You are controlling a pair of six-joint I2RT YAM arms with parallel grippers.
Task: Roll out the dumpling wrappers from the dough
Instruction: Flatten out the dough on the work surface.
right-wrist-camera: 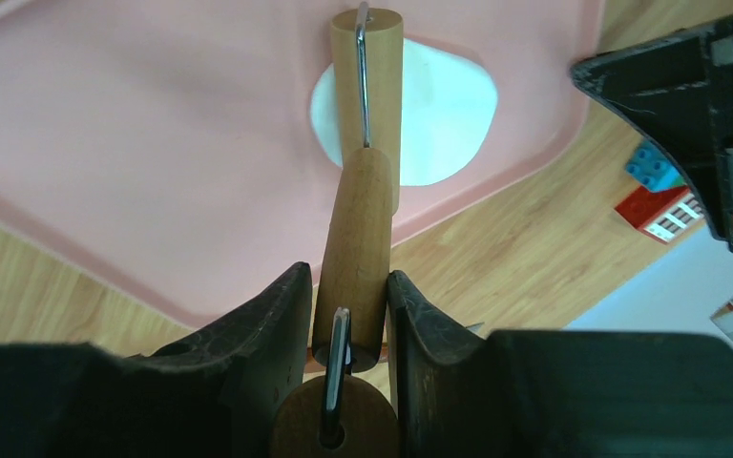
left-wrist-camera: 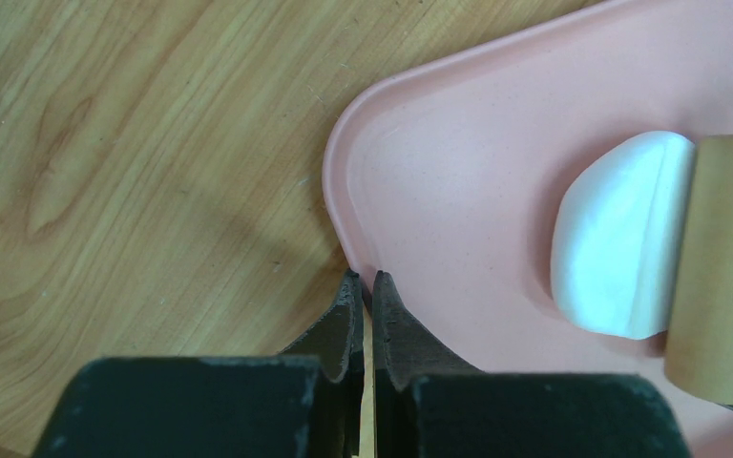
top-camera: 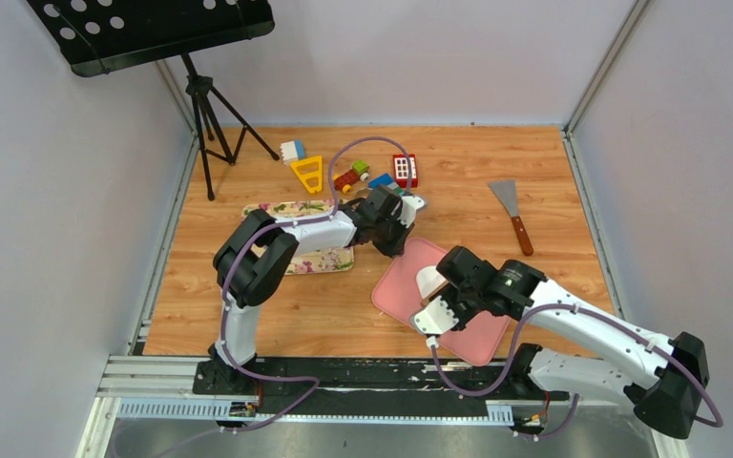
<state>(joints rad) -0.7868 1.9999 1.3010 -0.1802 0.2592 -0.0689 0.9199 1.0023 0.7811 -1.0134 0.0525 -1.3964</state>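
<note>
- Dough (right-wrist-camera: 444, 110): one flattened white oval on the pink tray (left-wrist-camera: 458, 162), toward the corner where the L arm sits. No round discs in view, so by my read no wrappers made yet.
- Roller (right-wrist-camera: 385, 91): the wooden barrel lies across the dough, touching it. More dough shows on one side of the barrel, only a sliver on the other.
- Dough's long axis: hard to call, since the barrel hides part of it.
- R gripper (right-wrist-camera: 348, 277): clamped on the roller's handle (right-wrist-camera: 353, 239). Dough lies straight ahead of the tips, past the handle, under the barrel. In the R wrist view, handle + barrel run approx. in line w/ the gripper.
- L gripper (left-wrist-camera: 366, 283): fingers pressed together, tips at the tray rim by the corner. Can't tell if the rim is nipped between them. Dough is near but apart, further in on the tray.
- Nearer arm: R, already on the dough via the roller. L prob. just steadies the tray.
- Next stroke, prob.: barrel needs to travel over the wider exposed side.
</note>
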